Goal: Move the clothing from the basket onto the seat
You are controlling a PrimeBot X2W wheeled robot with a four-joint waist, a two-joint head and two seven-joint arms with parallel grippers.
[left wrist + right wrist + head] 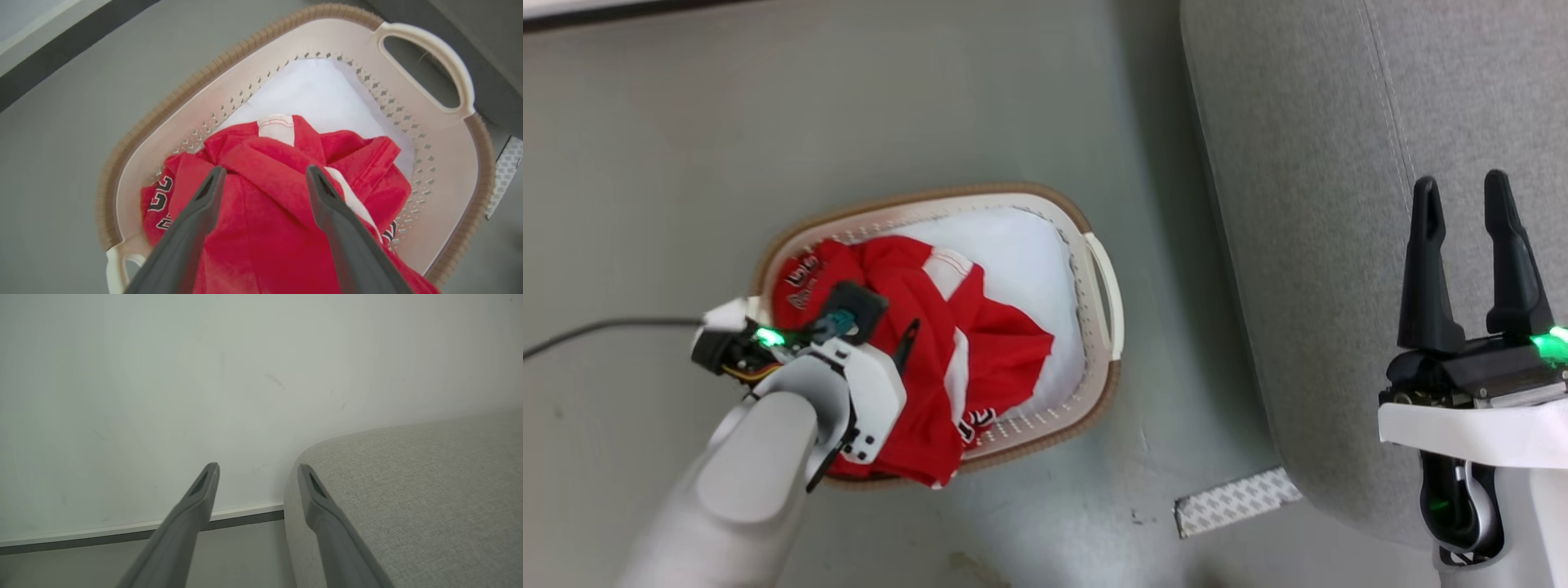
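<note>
Left tool is down over the left half of the basket, its two dark fingers spread apart and angled into the clothing. A raised ridge of red fabric lies between them and they are not closed on it; whether the tips touch the fabric cannot be told. A thin dark cable runs across the grey floor to the left arm's wrist. The basket sits on the floor, and in the head view its long axis runs roughly left to right, with a handle at each end. The clothing is inside it, bunched in a heap that fills the left and middle part. The heap's longer line runs from the upper left of the basket down toward the near rim, where a red edge drapes over the brown band. One flap points right, toward the handle on the seat's side. White trim panels cross its middle, and lettering shows at the upper left and near the lower edge. A white cloth lies under it, bare in the right part of the basket. A pale patterned strip lies on the floor between the basket and the seat. The seat stands just right of the basket and apart from it. Over the seat's surface the right tool hangs with fingers parted and nothing between them, pointing up the head view. In the right wrist view they point toward a plain wall.
</note>
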